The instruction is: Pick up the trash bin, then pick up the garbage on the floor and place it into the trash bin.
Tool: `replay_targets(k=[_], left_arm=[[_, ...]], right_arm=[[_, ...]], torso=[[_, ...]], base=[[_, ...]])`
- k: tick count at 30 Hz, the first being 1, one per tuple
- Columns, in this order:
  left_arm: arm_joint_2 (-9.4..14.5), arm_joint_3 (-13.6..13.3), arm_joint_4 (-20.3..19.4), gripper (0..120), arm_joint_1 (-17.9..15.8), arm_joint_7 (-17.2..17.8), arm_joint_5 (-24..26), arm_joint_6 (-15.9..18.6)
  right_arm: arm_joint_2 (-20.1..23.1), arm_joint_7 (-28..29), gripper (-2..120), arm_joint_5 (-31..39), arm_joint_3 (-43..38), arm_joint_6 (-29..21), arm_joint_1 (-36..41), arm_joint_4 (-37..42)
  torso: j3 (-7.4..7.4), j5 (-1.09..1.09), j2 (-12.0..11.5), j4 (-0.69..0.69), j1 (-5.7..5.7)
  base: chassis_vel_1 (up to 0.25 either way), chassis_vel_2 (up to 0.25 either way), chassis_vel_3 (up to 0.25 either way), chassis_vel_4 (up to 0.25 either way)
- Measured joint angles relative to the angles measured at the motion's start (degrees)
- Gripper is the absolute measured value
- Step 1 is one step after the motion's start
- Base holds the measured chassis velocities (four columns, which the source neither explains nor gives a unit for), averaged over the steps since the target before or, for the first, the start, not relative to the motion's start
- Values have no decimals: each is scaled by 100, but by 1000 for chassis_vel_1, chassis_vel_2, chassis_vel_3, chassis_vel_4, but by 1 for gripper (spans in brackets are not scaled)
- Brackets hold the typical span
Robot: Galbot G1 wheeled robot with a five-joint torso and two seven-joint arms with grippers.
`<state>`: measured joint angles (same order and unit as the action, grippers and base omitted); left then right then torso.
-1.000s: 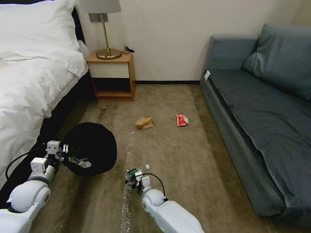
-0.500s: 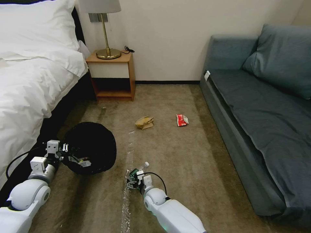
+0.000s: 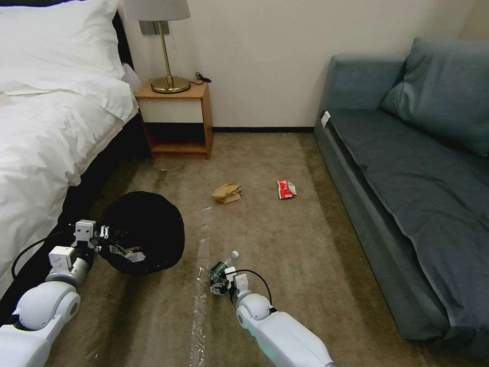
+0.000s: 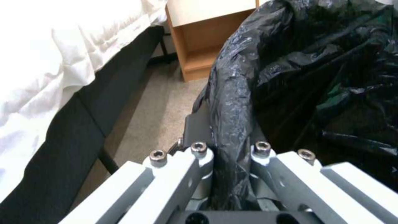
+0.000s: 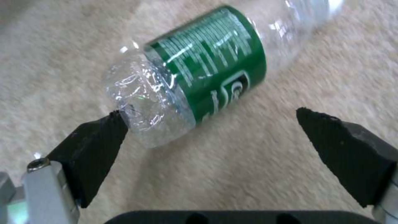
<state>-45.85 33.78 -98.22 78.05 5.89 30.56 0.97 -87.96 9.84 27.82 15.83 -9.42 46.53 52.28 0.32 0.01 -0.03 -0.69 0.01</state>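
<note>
The trash bin (image 3: pixel 145 229), lined with a crinkly black bag, hangs low beside the bed with its mouth towards me. My left gripper (image 3: pixel 104 242) is shut on its left rim, and the bag-covered rim (image 4: pixel 232 124) is pinched between the jaws of the left gripper (image 4: pixel 227 151). The clear bottle with a green label (image 3: pixel 224 267) lies on the tan carpet floor (image 3: pixel 285 239). My right gripper (image 3: pixel 220 284) stands open just in front of it. In the right wrist view one fingertip (image 5: pixel 108 127) touches the base of the bottle (image 5: pixel 207 68). A crumpled brown paper bag (image 3: pixel 227 192) and a red-white packet (image 3: pixel 286 188) lie farther off.
A white bed (image 3: pixel 46 127) borders the left side and a grey-blue sofa (image 3: pixel 407 178) the right. A wooden nightstand (image 3: pixel 178 120) with a brass lamp (image 3: pixel 165 56) stands at the back wall. A shiny tape strip (image 3: pixel 199 306) runs along the carpet.
My right arm has moved to the right and a little forward. The bottle has shifted slightly right and away with it. The left arm and bin have hardly moved.
</note>
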Motion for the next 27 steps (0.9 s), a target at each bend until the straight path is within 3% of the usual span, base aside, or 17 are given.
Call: replay_targets(k=[16,27], left_arm=[[8,-37,7,4,-8,-46,-11,-59],[-22,-33,-49,4,44,-37,-14,-33]], right_arm=[[396,44,100,52,-121,-53,194,344],[541,463,100,393,216,-300,186,936]], torso=[[0,0,0,-1,0],[0,0,0,0,0]], base=[[0,0,0,0],[0,0,0,0]])
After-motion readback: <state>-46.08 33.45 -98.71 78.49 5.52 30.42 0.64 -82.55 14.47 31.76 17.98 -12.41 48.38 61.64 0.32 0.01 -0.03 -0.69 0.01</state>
